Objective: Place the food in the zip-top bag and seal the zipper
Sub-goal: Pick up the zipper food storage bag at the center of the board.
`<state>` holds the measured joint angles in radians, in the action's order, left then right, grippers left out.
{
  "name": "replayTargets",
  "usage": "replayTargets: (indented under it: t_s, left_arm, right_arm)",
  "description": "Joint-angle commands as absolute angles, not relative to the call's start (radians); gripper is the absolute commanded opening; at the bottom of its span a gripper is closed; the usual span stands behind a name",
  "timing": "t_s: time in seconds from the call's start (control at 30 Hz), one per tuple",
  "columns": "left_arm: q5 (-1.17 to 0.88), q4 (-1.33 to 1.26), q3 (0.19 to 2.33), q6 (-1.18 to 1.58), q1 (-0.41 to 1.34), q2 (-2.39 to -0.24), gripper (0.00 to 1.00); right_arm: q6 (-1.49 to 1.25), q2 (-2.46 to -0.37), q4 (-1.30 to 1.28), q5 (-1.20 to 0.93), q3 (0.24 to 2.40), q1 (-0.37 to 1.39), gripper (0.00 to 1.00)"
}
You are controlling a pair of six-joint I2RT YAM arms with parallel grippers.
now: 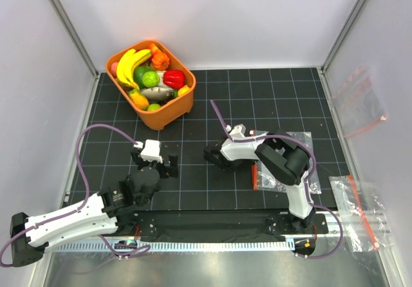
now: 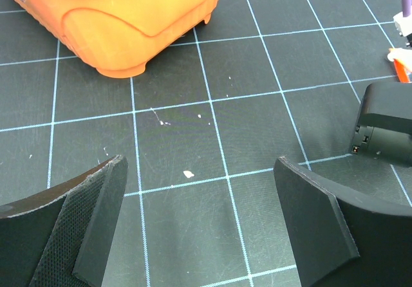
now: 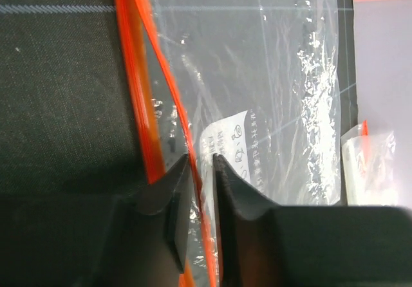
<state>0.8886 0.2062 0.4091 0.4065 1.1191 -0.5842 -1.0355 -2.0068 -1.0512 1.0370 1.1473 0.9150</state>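
The bag (image 3: pixel 270 74) at four o'clock is seemingly being opened, its zipper (image 3: pixel 133 74) pinched in the right claw (image 3: pixel 201 171), and food (image 1: pixel 149 76) at eleven o'clock must next be fetched by the spread left claw (image 2: pixel 199 216).

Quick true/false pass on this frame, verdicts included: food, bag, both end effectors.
1. All the glossy toy fruits and vegetables sit in the orange plastic tub. True.
2. The left end effector holds a banana. False: it is open and empty above the black grid mat.
3. The right end effector is closed on the red-orange zipper strip of the clear zip-top bag. True.
4. The clear bag already contains food. False: no food is in it.
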Motion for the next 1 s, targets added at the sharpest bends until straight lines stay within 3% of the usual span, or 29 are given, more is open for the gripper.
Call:
replayTargets:
  t_s: [0.0, 0.03, 0.3, 0.67, 0.97]
  left_arm:
    - [0.893, 0.161, 0.446, 0.397, 1.121, -0.580, 1.00]
    - [0.893, 0.163, 0.448, 0.397, 1.121, -0.581, 1.00]
    - [0.841, 0.137, 0.440, 0.385, 1.121, -0.591, 1.00]
    - [0.632, -0.049, 0.417, 0.373, 1.121, -0.690, 1.00]
    - [0.545, -0.055, 0.561, 0.546, 1.121, -0.782, 1.00]
  right_arm:
    - [-1.095, -1.941, -1.055, 1.081, 1.151, 0.917, 0.13]
    - [-1.095, -1.922, -1.052, 1.083, 1.146, 0.919, 0.01]
    - [-1.020, -1.754, -1.025, 1.129, 1.157, 1.064, 0.01]
    - [-0.617, -1.303, -0.438, 0.694, 0.921, 1.075, 0.01]
    - [-0.558, -1.229, -0.388, 0.614, 0.904, 1.075, 0.01]
